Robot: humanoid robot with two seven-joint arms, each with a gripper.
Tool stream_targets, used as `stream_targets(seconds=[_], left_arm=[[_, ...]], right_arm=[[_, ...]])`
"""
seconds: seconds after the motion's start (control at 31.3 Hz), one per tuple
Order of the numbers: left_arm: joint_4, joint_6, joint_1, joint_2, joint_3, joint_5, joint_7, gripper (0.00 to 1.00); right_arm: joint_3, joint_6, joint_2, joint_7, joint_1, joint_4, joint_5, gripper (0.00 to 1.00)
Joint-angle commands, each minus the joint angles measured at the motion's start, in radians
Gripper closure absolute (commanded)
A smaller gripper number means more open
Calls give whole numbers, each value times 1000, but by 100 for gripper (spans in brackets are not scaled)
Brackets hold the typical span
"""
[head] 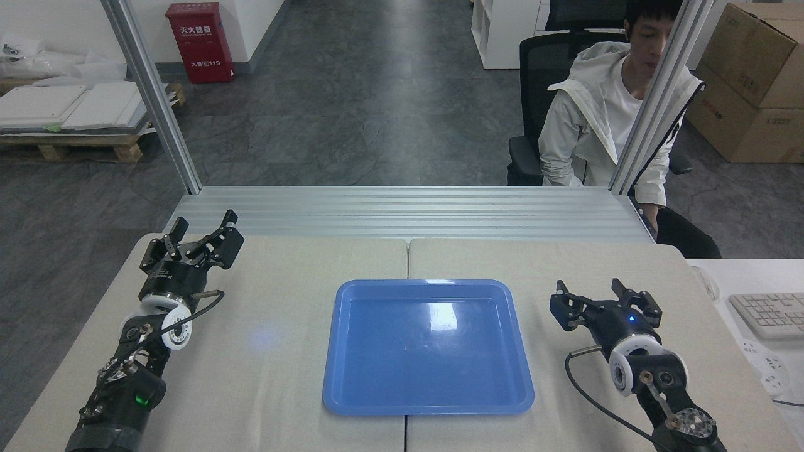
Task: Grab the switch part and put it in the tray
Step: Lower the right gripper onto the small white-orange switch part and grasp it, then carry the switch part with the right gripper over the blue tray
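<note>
A table covered in two beige mats fills the lower frame, their seam running down the centre; the blue tray lies flat at lower centre, straddling that seam; a ribbed metal strip borders the far edge.

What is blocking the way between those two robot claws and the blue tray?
Nothing visible. Bare tabletop lies between the left end effector and the tray, and between the right end effector and the tray. Both end effectors are open and empty, the tray holds nothing, and no switch part shows anywhere.
</note>
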Motion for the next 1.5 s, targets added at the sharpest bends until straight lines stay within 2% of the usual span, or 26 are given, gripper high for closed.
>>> stream_targets(seconds=[0.0,0.13,0.45,0.58,0.86,0.93,0.96,0.99,1.05,1.12,1.28,1.34,1.47], left_arm=[[0,0,0,0,0,0,-1,0],[0,0,0,1,0,0,1,0],[0,0,0,0,0,0,1,0],[0,0,0,0,0,0,1,0],[0,0,0,0,0,0,1,0],[0,0,0,0,0,0,1,0],[0,0,0,0,0,0,1,0],[0,0,0,1,0,0,1,0],[0,0,0,1,0,0,1,0],[0,0,0,0,0,0,1,0],[0,0,0,0,0,0,1,0],[0,0,0,0,0,0,1,0],[0,0,0,0,0,0,-1,0]], right_arm=[[-40,20,-31,2,63,-22,-7,2],[-37,16,-80,2,85,-19,-15,2],[-34,26,-60,2,129,25,-125,2],[-34,28,-46,2,137,53,-124,2],[-28,26,-55,-3,136,88,-110,2],[-20,26,-54,-3,137,90,-104,10],[-9,26,-54,-3,140,91,-95,20],[6,26,-55,-1,145,93,-84,34],[20,31,-54,-1,149,93,-67,58],[21,49,-51,2,149,91,-67,71],[6,72,-43,0,136,90,-75,82],[-2,77,-35,-18,120,69,-81,83],[-22,62,11,-90,53,-59,-78,83]])
